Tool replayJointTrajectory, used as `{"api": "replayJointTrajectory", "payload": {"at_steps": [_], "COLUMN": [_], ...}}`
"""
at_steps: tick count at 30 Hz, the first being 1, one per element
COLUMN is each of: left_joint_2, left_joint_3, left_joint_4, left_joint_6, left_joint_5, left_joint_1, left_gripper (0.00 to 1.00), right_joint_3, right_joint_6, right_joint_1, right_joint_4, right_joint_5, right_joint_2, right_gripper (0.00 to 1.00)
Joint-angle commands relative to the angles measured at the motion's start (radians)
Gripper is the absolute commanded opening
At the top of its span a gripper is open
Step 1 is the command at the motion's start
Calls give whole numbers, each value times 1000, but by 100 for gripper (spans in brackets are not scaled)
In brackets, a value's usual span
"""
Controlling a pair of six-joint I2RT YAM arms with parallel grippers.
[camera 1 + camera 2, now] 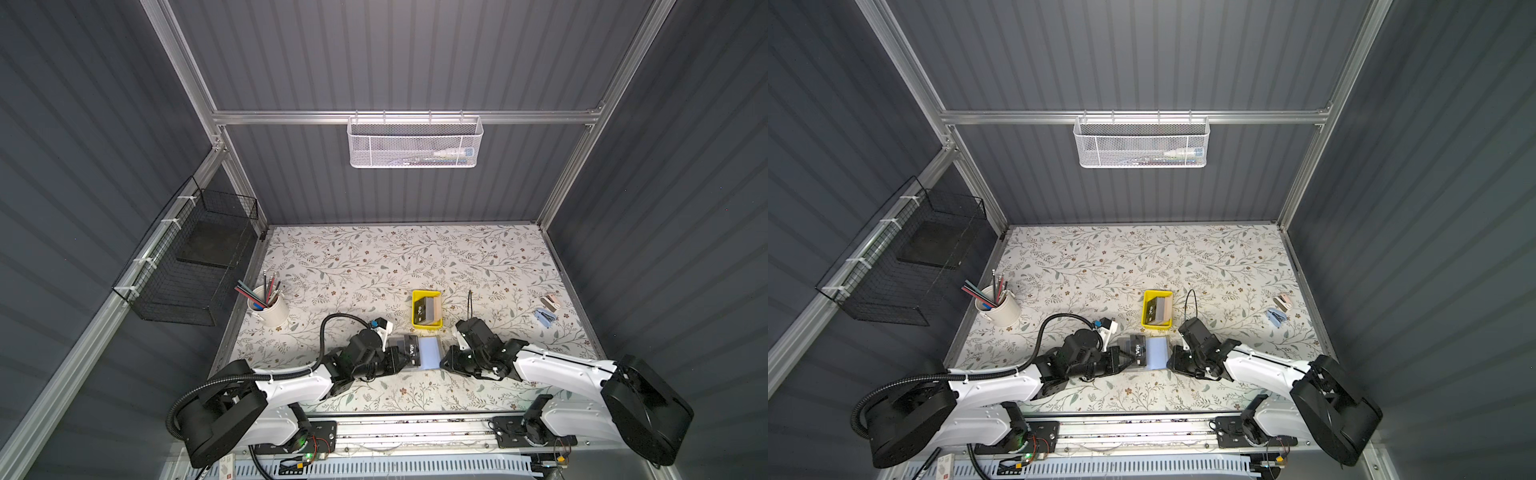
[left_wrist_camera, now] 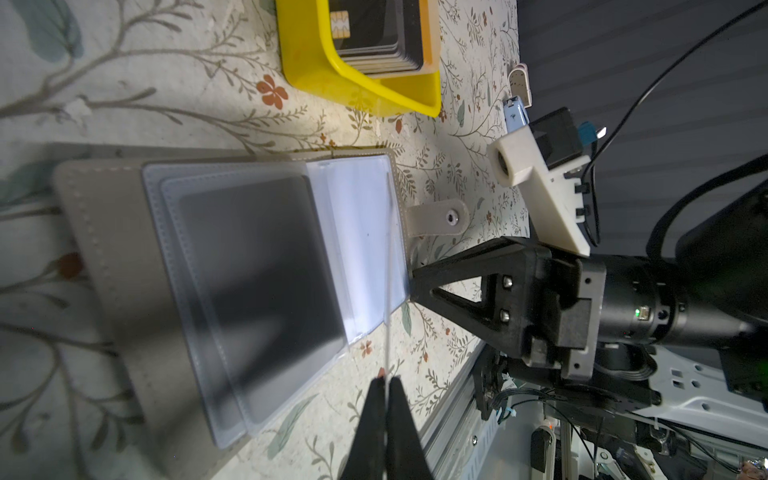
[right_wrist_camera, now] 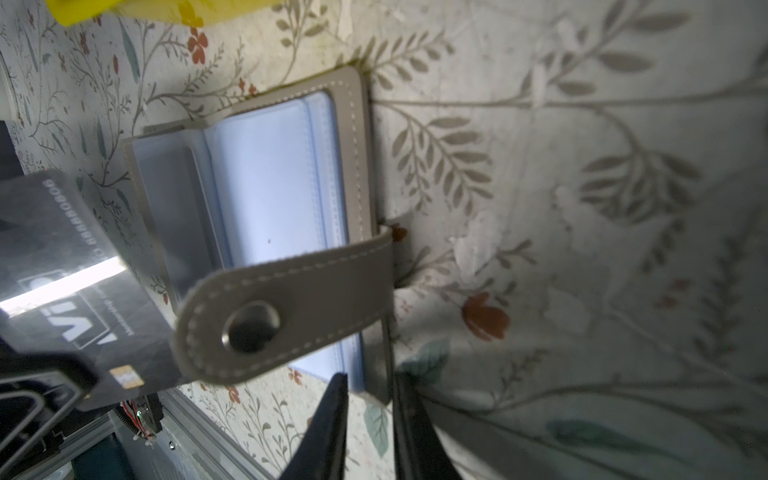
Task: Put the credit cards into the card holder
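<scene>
The grey card holder [image 1: 429,352] [image 1: 1158,352] lies open on the table between both grippers, bluish sleeves [image 2: 249,270] [image 3: 270,183] facing up. Its snap strap [image 3: 291,299] [image 2: 440,218] curls over the sleeves. My left gripper [image 1: 401,359] [image 2: 388,380] is shut on a black VIP credit card [image 1: 412,351] [image 1: 1139,350] [image 3: 83,266], seen edge-on [image 2: 388,270] over the sleeves. My right gripper [image 1: 444,361] [image 3: 368,386] is part open around the holder's right cover edge. More credit cards [image 1: 426,309] [image 2: 374,33] stand in the yellow tray [image 1: 415,311] [image 2: 365,87].
A white cup of pencils [image 1: 268,309] stands at the left. Small clips [image 1: 548,309] lie at the right. A black wire basket [image 1: 187,266] hangs on the left wall and a white mesh basket [image 1: 415,143] on the back rail.
</scene>
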Motion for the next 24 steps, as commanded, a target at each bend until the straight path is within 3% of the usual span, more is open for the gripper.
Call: {"api": "replayJointTrajectory", "payload": {"at_steps": [1,24], "left_joint_2": [-7,136], "left_joint_3": [-1,22], "left_joint_4": [-20,37], "left_joint_6": [23,-28], "left_joint_5": [-11,65], "left_joint_1": [-2,34], "left_gripper": [0,0], "right_joint_3": [14,11], "right_joint_6": [4,20], "right_joint_1": [4,4], "right_joint_4": [-17,-16], "right_joint_5": [26,63], "right_joint_2": [-14,-19], "right_gripper": [22,23]}}
